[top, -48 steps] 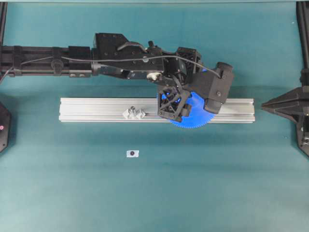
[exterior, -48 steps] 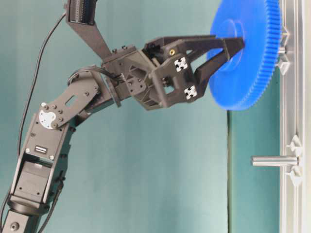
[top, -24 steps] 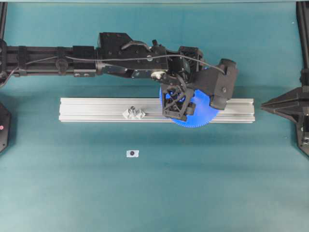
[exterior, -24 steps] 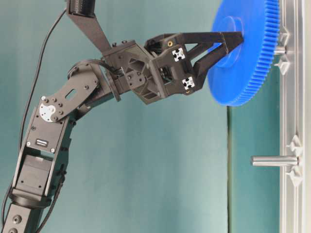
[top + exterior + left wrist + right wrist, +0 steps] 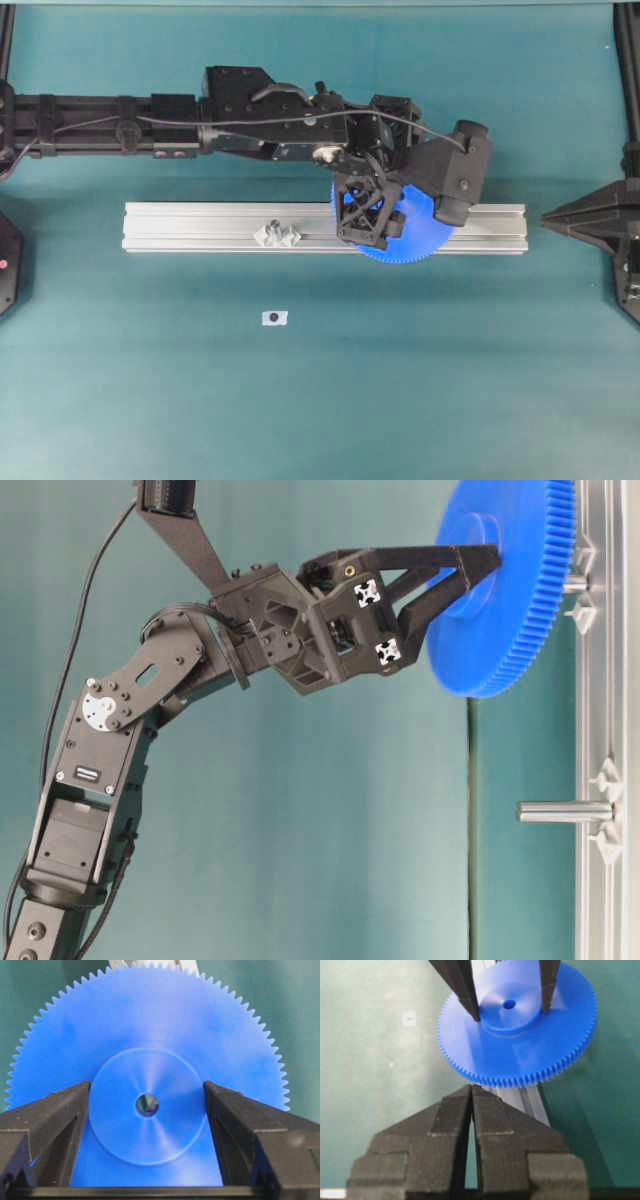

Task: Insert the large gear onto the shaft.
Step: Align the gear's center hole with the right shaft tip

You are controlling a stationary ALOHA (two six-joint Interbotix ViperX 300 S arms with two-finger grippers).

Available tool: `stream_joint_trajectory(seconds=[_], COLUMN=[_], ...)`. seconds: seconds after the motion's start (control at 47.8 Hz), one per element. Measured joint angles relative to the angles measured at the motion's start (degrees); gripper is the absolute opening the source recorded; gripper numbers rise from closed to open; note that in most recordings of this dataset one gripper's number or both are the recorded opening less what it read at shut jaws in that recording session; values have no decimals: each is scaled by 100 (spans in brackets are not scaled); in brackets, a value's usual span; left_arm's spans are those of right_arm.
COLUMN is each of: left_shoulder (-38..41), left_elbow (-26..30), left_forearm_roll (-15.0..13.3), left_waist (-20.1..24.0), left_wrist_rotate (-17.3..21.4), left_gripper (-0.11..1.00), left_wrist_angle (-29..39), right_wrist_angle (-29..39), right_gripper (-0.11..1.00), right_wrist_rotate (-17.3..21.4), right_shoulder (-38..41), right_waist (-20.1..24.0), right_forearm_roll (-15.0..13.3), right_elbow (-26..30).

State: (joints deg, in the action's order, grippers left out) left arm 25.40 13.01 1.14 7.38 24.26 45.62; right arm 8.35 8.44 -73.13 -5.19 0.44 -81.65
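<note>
**A:** Both left fingers clamp the raised hub of the large gear, one on each side, closed only as far as the hub allows. Where does the disc sit?

**B:** Over the rail, towards its far end from the second pin. The table-level view shows a stub of silvery metal between disc and rail. I take that for the shaft, though most of it is hidden.

**A:** So it's over the shaft but not yet threaded?

**B:** That's my reading. The centre hole shows something grey inside. To finish well, keep the disc parallel to the rail and press straight along the pin. Any tilt could bind that small bore.

**A:** And letting go?

**B:** Spread the fingers only once the disc stops, then pull straight back off the hub so nothing drags it askew.

**A:** The other arm?

**B:** Right fingers are pressed together on nothing, past the rail's end above the surface.
</note>
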Motion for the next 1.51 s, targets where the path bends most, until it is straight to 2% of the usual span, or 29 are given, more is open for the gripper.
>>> stream_joint_trajectory(seconds=[0.272,0.439,0.9,1.213,1.506], left_shoulder=[26,26,26,-149,-545], left_elbow=[0,0,-176,-589,-1204], left_forearm_roll=[9,0,9,9,9], left_waist=[0,0,-62,-35,18], left_wrist_rotate=[-185,-439,-624,-668,-949], left_gripper=[78,86,85,85,85], left_wrist_angle=[-26,-26,-211,-501,-782], right_wrist_angle=[0,0,0,0,0], right_gripper=[10,10,10,10,10], right_wrist_rotate=[0,0,0,0,0], right_shoulder=[9,0,9,0,0], right_waist=[0,0,0,0,0], right_forearm_roll=[0,0,0,0,0], right_elbow=[0,0,0,0,0])
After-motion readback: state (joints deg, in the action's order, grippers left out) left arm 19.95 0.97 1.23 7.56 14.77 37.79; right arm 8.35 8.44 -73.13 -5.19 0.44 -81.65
